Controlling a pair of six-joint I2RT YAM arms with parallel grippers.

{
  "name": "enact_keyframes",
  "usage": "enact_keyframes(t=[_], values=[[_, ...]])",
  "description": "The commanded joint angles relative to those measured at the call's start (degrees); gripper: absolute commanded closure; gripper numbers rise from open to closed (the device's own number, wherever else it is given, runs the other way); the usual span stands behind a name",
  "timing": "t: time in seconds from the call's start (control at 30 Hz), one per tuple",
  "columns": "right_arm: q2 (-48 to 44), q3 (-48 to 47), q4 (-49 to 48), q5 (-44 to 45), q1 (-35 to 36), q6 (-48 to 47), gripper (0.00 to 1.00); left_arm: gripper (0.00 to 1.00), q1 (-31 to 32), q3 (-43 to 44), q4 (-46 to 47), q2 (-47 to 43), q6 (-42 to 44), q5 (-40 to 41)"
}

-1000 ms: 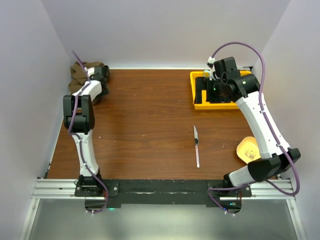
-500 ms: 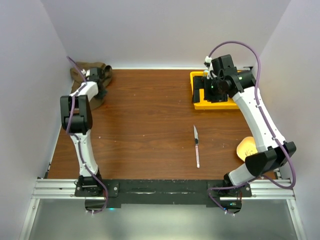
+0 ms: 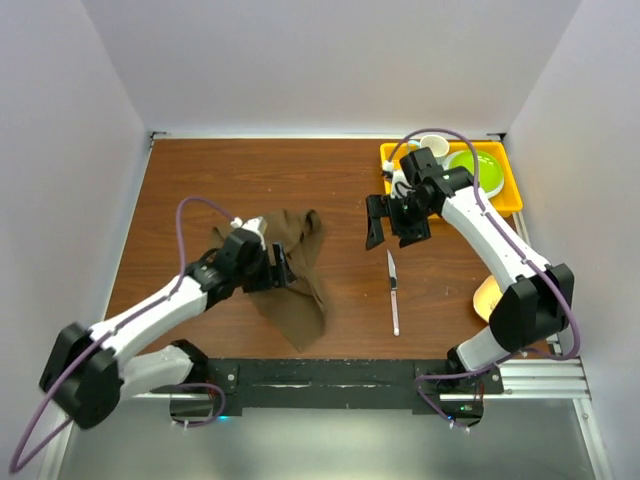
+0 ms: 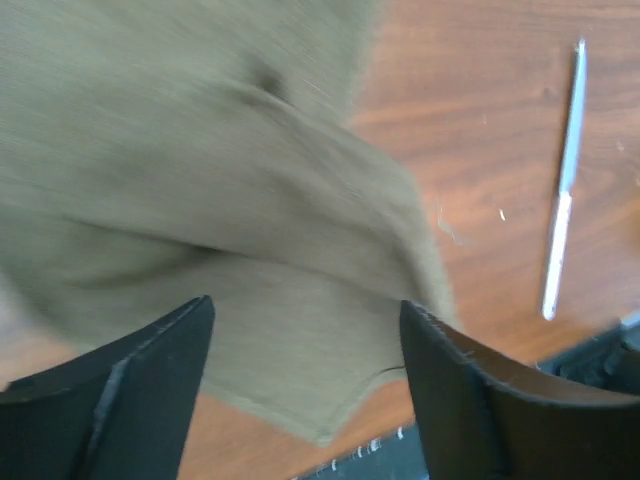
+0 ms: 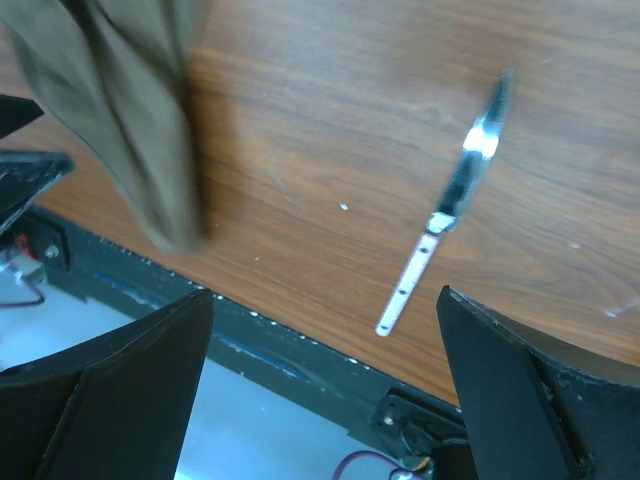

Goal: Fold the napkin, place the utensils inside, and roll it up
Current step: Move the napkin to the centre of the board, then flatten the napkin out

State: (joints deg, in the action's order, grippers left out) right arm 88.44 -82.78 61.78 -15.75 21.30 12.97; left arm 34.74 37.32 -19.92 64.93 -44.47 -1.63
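Observation:
The napkin (image 3: 300,285) is a dark brown cloth lying crumpled at the left middle of the table. It also shows in the left wrist view (image 4: 200,180) and the right wrist view (image 5: 120,100). My left gripper (image 3: 280,268) (image 4: 305,310) is open just above the napkin's near part, with cloth showing between the fingers. The knife (image 3: 394,295) (image 4: 562,190) (image 5: 445,215) lies alone on the wood to the right of the napkin, blade pointing away. My right gripper (image 3: 393,228) (image 5: 325,295) is open and empty, above the table just beyond the knife's tip.
A yellow tray (image 3: 505,207) at the back right holds a green plate (image 3: 480,168) and a white cup (image 3: 433,147). A pale yellow object (image 3: 487,297) lies at the right edge. A black rail (image 3: 320,375) runs along the front edge.
The napkin has moved from the far left corner to the left middle of the table, and my left arm with it. My right gripper has moved off the tray toward the knife.

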Motion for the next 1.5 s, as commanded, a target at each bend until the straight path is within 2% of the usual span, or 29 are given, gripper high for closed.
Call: enact_keyframes(t=[0.0, 0.07, 0.13, 0.23, 0.27, 0.33, 0.4, 0.53, 0.6, 0.7, 0.77, 0.87, 0.93, 1.1, 1.13, 1.3, 1.4, 1.43, 1.47], values=[[-2.6, 5.8, -6.1, -7.7, 0.8, -0.7, 0.02, 0.15, -0.7, -0.8, 1.6, -9.1, -1.9, -5.0], [-3.0, 7.8, -7.9, -10.6, 2.0, -1.9, 0.02, 0.15, -0.8, 3.9, 0.6, -8.6, 1.0, -4.7], [-3.5, 10.7, -9.8, -10.7, 3.9, -1.9, 0.02, 0.19, -0.8, 7.7, -0.7, -5.9, 6.5, -4.3], [-3.1, 14.2, -13.2, -13.2, 5.0, -0.2, 0.02, 0.25, -0.8, 15.7, -2.7, 3.7, 14.5, -3.3], [-2.9, 14.9, -14.2, -13.9, 5.2, 0.6, 0.03, 0.25, -0.8, 19.9, -3.0, 9.7, 16.5, -3.9], [-2.5, 16.3, -18.1, -14.3, 5.2, 3.4, 0.05, 0.24, -0.8, 24.4, -4.3, 15.9, 22.0, -4.7], [-1.1, 16.5, -20.8, -11.8, 5.2, 4.6, 0.07, 0.23, -0.7, 30.0, -5.8, 22.7, 24.1, -4.5], [5.2, 14.2, -28.2, -10.9, 5.2, 5.1, 0.25, 0.24, -0.2, 32.5, -4.4, 27.0, 30.4, -3.4], [9.0, 13.1, -30.6, -11.1, 5.2, 5.1, 0.29, 0.30, -0.1, 34.1, -5.9, 28.9, 32.2, -3.0], [12.4, 12.2, -36.4, -10.9, 5.2, 5.6, 0.32, 0.30, -0.1, 35.6, -6.6, 30.9, 34.3, -3.1], [13.9, 11.9, -38.2, -10.9, 5.2, 6.3, 0.41, 0.30, 0.0, 35.6, -6.1, 31.7, 34.3, -4.5], [16.8, 11.5, -41.6, -12.6, 5.2, 7.1, 0.48, 0.30, 0.2, 35.6, -4.8, 33.4, 33.7, -4.3], [18.2, 12.1, -44.5, -13.0, 5.2, 7.9, 0.48, 0.30, 0.2, 36.1, -4.6, 34.7, 33.7, -5.0], [20.3, 12.9, -49.0, -12.8, 5.2, 8.5, 0.54, 0.37, 0.7, 37.0, -2.6, 37.2, 32.3, -6.7], [21.0, 12.9, -49.6, -13.0, 5.2, 8.8, 0.55, 0.39, 0.8, 37.0, -2.1, 37.5, 31.7, -6.8], [23.3, 13.9, -54.3, -15.0, 5.3, 11.1, 0.60, 0.70, 0.7, 38.8, -3.4, 40.1, 31.2, -5.1], [25.5, 13.0, -55.9, -16.2, 5.9, 12.5, 0.71, 0.89, 0.6, 39.8, -4.7, 38.5, 30.7, -3.2], [26.0, 12.6, -56.2, -16.9, 6.0, 12.7, 0.82, 0.92, 0.6, 40.1, -4.9, 37.0, 30.5, -1.3], [26.3, 10.7, -55.9, -17.0, 6.1, 12.9, 0.88, 1.00, 0.7, 40.5, -6.2, 36.2, 30.2, 0.1]])
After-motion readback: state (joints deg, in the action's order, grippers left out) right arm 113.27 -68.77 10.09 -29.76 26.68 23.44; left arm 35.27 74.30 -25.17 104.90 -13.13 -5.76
